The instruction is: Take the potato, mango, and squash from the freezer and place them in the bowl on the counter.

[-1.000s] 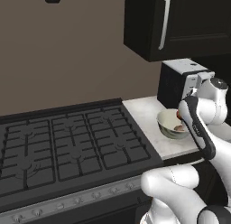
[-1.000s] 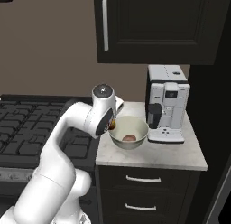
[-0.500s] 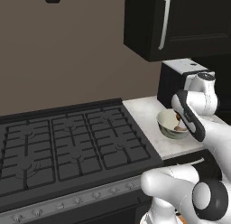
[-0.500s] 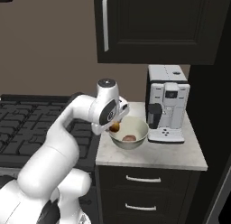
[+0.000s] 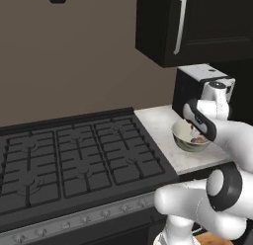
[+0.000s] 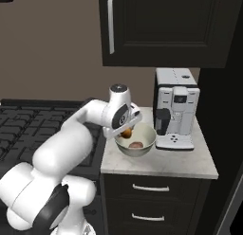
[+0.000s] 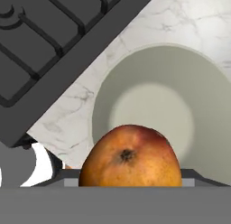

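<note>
My gripper is shut on the mango, a red-orange oval fruit with a dark stem spot. It hangs just above the left inner side of the cream-white bowl. That bowl stands on the pale stone counter, in front of the coffee machine. A dull brown rounded lump lies in the bottom of the bowl; it looks like the potato. The mango sits between my fingertips in the hand view. The squash and the freezer are out of view.
A white coffee machine stands right of the bowl, close to it. The black gas stove borders the counter on the left. Black wall cabinets hang above. Black drawers with silver handles sit below the counter.
The hand has turned at the wrist and carried the mango a little to the right, from the bowl's left rim to over its inside. The bowl and the lump in it have not moved.
</note>
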You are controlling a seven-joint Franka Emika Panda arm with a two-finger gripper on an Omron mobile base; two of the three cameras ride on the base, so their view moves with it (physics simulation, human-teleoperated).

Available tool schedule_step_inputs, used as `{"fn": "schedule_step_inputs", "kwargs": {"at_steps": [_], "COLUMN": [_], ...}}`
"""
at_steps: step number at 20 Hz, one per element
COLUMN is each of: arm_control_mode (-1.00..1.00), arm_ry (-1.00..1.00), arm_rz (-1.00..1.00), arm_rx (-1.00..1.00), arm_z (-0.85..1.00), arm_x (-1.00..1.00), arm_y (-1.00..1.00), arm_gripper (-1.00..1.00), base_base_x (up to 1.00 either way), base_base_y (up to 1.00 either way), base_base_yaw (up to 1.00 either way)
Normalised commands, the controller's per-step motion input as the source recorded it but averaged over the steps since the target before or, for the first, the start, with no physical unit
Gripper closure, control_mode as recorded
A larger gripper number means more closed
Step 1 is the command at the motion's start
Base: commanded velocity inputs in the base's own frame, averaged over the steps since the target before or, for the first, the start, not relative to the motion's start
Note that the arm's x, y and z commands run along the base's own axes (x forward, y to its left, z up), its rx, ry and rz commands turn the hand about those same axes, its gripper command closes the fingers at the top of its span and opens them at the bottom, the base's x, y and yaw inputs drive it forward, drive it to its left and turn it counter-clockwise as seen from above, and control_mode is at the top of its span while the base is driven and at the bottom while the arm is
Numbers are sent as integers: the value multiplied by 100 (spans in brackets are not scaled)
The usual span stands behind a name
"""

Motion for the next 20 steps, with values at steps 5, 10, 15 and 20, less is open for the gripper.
{"fn": "schedule_step_inputs", "kwargs": {"at_steps": [5, 10, 15, 20], "arm_control_mode": [-100, -100, -100, -100], "arm_ry": [1, 3, 7, 6], "arm_rz": [-2, 0, -1, -1], "arm_rx": [1, 1, 0, 0], "arm_z": [-26, -36, -39, -34], "arm_x": [44, 26, 35, 27], "arm_y": [-26, -18, -8, -8], "arm_gripper": [100, 100, 100, 100], "base_base_x": [0, 0, 0, 0], "base_base_y": [0, 0, 0, 0], "base_base_yaw": [0, 0, 0, 0]}}
